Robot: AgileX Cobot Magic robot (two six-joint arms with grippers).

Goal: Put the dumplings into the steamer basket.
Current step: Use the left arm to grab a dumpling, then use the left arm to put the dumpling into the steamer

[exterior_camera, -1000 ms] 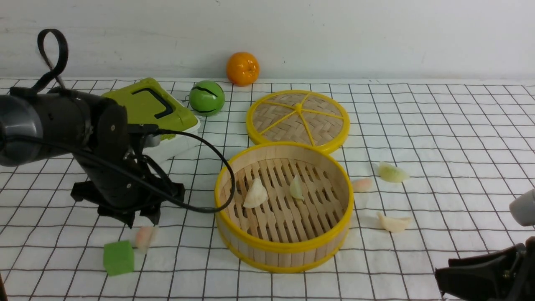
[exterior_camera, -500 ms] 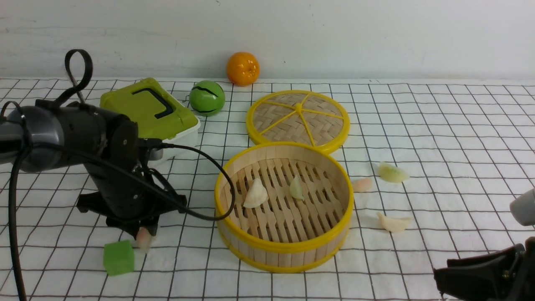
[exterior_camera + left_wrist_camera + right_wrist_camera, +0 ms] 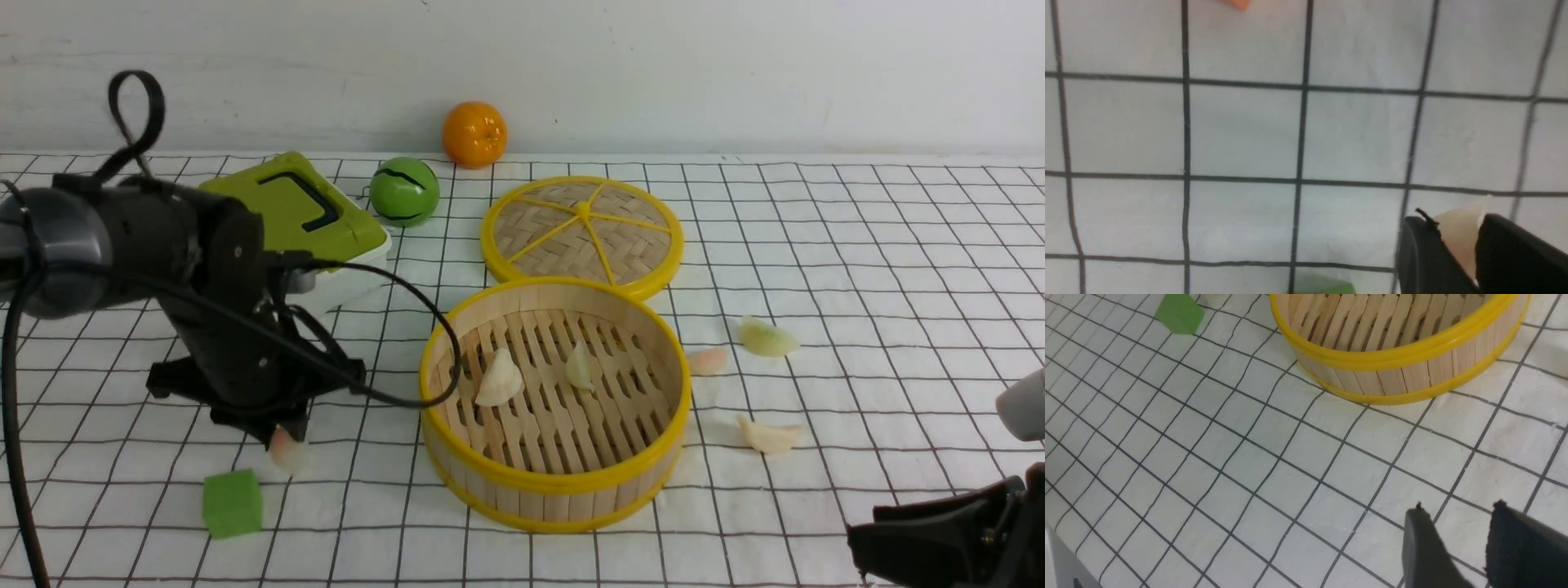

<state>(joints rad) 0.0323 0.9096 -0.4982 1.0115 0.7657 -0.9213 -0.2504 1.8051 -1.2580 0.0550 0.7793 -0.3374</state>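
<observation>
The steamer basket (image 3: pixel 555 486) stands in the middle of the table with two dumplings, one pale white (image 3: pixel 499 380) and one light green (image 3: pixel 579 367), on its slatted floor. My left gripper (image 3: pixel 282 437) is shut on a pinkish dumpling (image 3: pixel 286 449), held just above the cloth to the left of the basket; the left wrist view shows the dumpling (image 3: pixel 1459 232) pinched between the jaws. Three more dumplings lie right of the basket: pinkish (image 3: pixel 707 360), light green (image 3: pixel 766 337), pale white (image 3: pixel 769 436). My right gripper (image 3: pixel 1453 514) is open and empty at the front right.
A green foam cube (image 3: pixel 233 503) lies just below the left gripper. The flat woven lid (image 3: pixel 581 234) lies behind the basket. A green-lidded box (image 3: pixel 294 212), a green ball (image 3: pixel 404 192) and an orange (image 3: pixel 473 133) stand at the back. An orange cube corner (image 3: pixel 1237 3) shows in the left wrist view.
My left gripper came down over the pinkish dumpling, shut on it and has lifted it slightly off the cloth. The right arm has not moved.
</observation>
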